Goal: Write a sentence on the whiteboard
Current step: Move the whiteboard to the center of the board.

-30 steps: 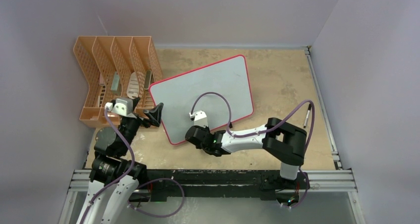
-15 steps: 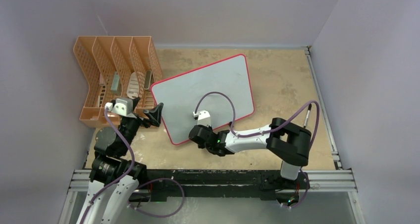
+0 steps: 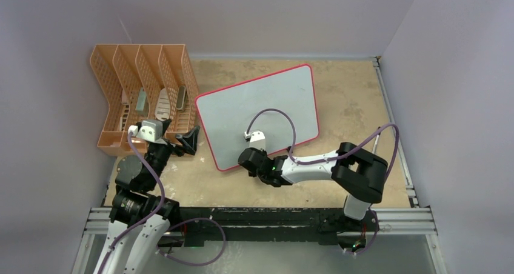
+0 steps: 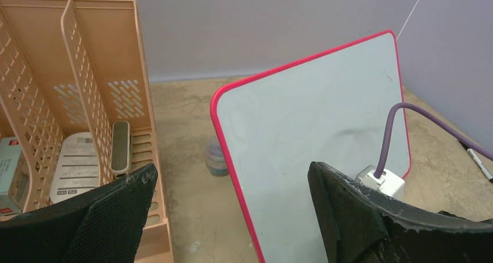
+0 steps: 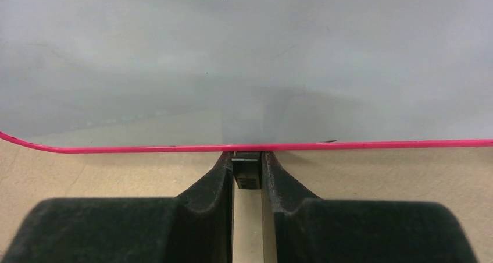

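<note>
The whiteboard (image 3: 260, 107) stands tilted on the tan table, white with a red-pink rim. No sentence shows on its face (image 4: 314, 117), only a few small specks. My right gripper (image 3: 250, 157) sits at the board's near bottom edge (image 5: 244, 148). Its fingers are shut on one small black foot (image 5: 246, 173) under the rim. Left of the board, my left gripper (image 3: 185, 142) hangs open and holds nothing. In the left wrist view the board's left rim runs down between the left gripper's (image 4: 232, 176) wide-apart fingers.
An orange mesh file rack (image 3: 142, 92) stands at the back left, with an eraser (image 4: 120, 146) in one slot. A small jar (image 4: 216, 158) sits between rack and board. A marker (image 4: 479, 161) lies on the table at the right. Walls close in at the back, left and right.
My right gripper has moved right with the board's foot in it. The whole whiteboard has slid to the right, away from the rack. The left arm has not moved.
</note>
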`<state>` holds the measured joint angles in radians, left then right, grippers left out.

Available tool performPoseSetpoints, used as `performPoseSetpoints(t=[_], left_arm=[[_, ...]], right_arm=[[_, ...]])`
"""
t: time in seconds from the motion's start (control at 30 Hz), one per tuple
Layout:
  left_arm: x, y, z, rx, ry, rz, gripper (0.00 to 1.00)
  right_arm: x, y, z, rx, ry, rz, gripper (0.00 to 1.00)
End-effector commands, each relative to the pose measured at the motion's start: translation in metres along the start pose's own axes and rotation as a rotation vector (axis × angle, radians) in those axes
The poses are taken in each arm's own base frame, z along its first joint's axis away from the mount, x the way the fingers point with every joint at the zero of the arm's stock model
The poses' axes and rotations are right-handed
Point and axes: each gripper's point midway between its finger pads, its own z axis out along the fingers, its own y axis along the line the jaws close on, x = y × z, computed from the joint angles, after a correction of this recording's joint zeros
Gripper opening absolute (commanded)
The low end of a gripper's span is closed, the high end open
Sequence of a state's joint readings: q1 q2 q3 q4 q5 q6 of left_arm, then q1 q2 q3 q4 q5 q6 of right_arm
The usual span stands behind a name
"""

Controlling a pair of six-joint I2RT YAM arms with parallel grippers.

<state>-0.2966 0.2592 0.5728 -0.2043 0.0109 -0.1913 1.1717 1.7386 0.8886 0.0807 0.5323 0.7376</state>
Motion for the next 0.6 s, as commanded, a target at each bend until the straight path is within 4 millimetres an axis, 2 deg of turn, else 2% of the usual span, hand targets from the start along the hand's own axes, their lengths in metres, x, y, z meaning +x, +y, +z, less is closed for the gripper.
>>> performPoseSetpoints(t=[0.0,0.27,0.33,0.57], left_arm=[[-0.023,-0.001,-0.003,-0.005,-0.064,-0.005,1.0],[-0.023,-0.001,-0.002,-0.004,-0.063,-0.003,1.0],[-0.023,-0.001,-0.002,-0.005,-0.063,-0.003,1.0],[-0.024,-0.001,-0.003,-0.003,-0.067,-0.004,1.0]], right_arm=[[0.011,-0.027,-0.003,0.068,0.034,0.029,0.0],[0.021,-0.033,-0.005,0.077,0.064,0.023,0.0],[0.021,-0.035,-0.008,0.074,0.064,0.027,0.03],[0.001,-0.028,-0.022,0.046,0.038,0.027,0.39]])
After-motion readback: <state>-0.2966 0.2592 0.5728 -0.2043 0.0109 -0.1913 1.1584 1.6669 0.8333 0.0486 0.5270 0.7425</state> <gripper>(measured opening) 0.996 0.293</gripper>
